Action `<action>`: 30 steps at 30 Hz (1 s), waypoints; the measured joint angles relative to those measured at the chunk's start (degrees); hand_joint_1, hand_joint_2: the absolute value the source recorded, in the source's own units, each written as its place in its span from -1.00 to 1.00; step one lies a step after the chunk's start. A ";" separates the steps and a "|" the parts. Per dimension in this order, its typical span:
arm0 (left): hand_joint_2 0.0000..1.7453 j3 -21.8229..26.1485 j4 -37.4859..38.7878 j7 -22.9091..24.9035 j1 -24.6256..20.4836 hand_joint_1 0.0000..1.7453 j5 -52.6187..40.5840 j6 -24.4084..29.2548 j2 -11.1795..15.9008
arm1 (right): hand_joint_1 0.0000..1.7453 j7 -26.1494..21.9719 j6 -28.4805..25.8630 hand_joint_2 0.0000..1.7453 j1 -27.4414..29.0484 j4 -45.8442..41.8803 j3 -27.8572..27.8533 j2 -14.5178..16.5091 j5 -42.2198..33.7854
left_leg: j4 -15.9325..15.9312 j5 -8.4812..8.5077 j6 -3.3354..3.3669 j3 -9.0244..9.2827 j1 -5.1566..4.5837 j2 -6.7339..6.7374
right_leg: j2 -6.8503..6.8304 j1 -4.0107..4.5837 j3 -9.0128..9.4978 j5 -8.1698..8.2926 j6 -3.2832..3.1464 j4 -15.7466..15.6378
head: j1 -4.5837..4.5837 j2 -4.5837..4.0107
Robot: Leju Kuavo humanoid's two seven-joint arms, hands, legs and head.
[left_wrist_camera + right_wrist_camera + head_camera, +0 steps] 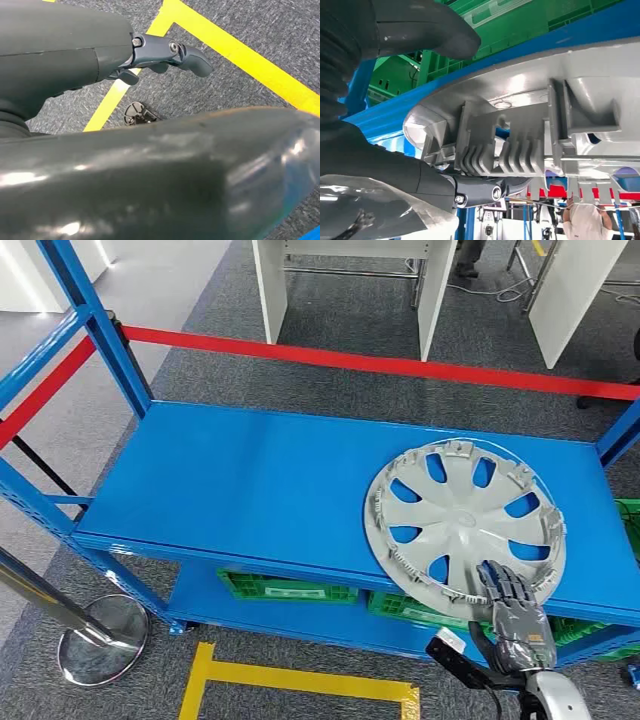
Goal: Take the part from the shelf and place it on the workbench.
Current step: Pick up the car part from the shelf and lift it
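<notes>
The part is a grey hubcap (464, 525) lying flat, inner side up, on the right half of the blue shelf (249, 480). My right hand (513, 605) reaches its near rim, and the dark fingers (504, 585) lie over the rim's top. In the right wrist view the ribbed rim (531, 100) is very close. The fingers (486, 187) touch its inner side, while the thumb (433, 30) stays apart on the far side of the shelf edge. My left hand (75, 55) hangs over the floor with its fingers (170, 55) stretched out, holding nothing.
Green crates (287, 588) stand on the lower shelf. Red barrier tape (377, 365) runs behind the shelf, with white bench legs (272, 285) beyond. A chrome stanchion base (102, 640) and yellow floor tape (294, 680) lie in front. A person (580, 220) stands far off.
</notes>
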 joint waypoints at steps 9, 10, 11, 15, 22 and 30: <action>-1.00 0.05 0.00 -0.28 0.00 -1.00 -0.36 -0.13 0.03 | 1.00 0.16 -0.84 1.00 0.09 -0.07 0.02 -0.10 1.13 | 0.01 -0.04 0.06 0.00 0.00 0.00 | 0.00 0.00 0.06 0.00 0.01 -0.08 | 0.00 0.00; -1.00 0.07 0.00 -0.30 0.00 -1.00 -0.45 -0.11 0.03 | 1.00 0.19 -1.08 1.00 0.12 -0.10 0.02 -0.12 1.31 | 0.01 -0.04 0.07 0.00 0.00 0.00 | 0.00 0.00 0.08 0.00 0.01 -0.08 | 0.00 0.00; -1.00 0.08 0.00 -0.31 0.00 -1.00 -0.53 -0.09 0.03 | 1.00 0.20 -1.26 1.00 0.15 -0.15 0.02 -0.13 1.44 | 0.01 -0.04 0.07 0.00 0.00 0.00 | 0.00 0.00 0.08 0.01 0.01 -0.09 | 0.00 0.00; -1.00 0.19 0.00 -0.33 0.00 -1.00 -0.61 0.08 0.02 | 1.00 0.24 -1.72 1.00 0.18 -0.46 -0.02 -0.18 1.69 | 0.02 -0.05 0.08 0.01 0.00 0.00 | 0.00 0.00 0.09 0.00 0.01 -0.10 | 0.00 0.00; -1.00 0.62 0.00 -0.34 -0.02 -1.00 -0.66 0.13 -0.03 | 1.00 0.21 -2.41 1.00 0.20 -0.84 -0.28 -0.21 2.01 | 0.02 -0.05 0.08 0.01 0.00 0.01 | 0.03 0.00 0.08 0.00 0.01 -0.10 | -0.01 0.00; -1.00 1.32 0.00 -0.65 -0.03 -1.00 -0.97 0.19 -0.14 | 1.00 -0.01 -3.16 1.00 0.41 -0.89 -0.27 -0.23 2.66 | 0.01 -0.05 0.08 0.03 0.00 0.01 | 0.03 0.01 0.09 0.00 0.01 -0.10 | 0.00 0.00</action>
